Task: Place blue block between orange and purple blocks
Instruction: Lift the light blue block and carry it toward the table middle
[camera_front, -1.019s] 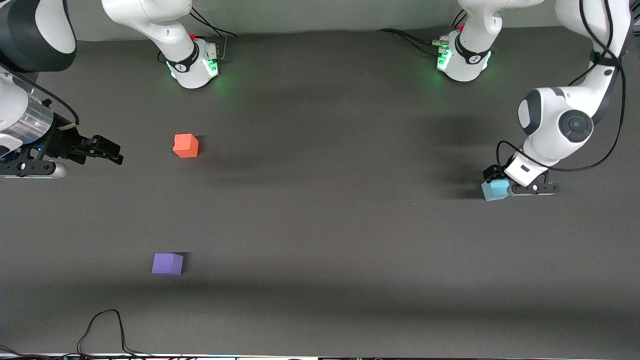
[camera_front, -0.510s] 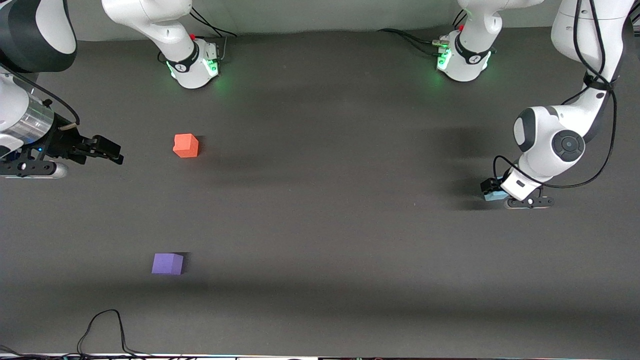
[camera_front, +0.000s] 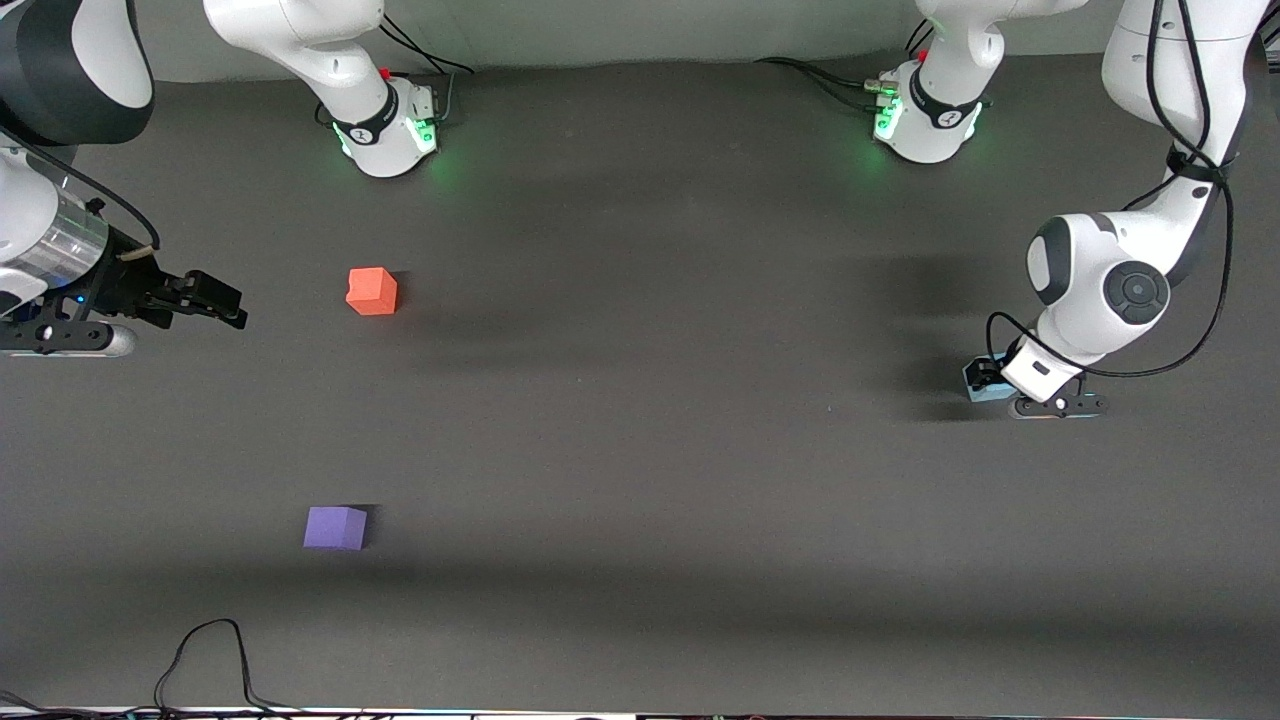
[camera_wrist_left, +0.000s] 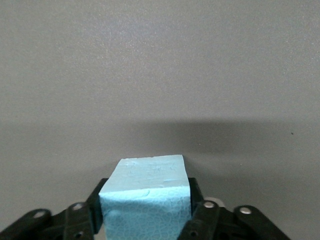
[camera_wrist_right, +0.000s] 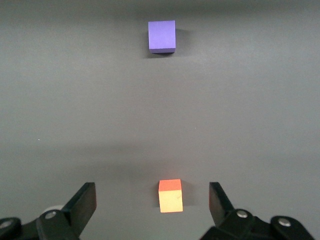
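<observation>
Mostly hidden: blue block (camera_front: 988, 391) clamped in left hand (camera_front: 990, 385); right hand (camera_front: 215, 300) waits, fingers spread, empty.

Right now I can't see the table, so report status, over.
Left pincer shut on blue block, low at table. Right pincer open, waiting above orange block. Purple block untouched, gap between them unobstructed.

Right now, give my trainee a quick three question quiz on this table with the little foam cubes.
1. True or false: the left gripper is shut on the light sky-blue matte cube.
2. Which lies nearer the front camera: the orange-red matte cube or the violet-purple matte cube?
3. Fill in: the right gripper waits, fingers ____.

Key: 1 true. 2 violet-purple. 3 open.
</observation>
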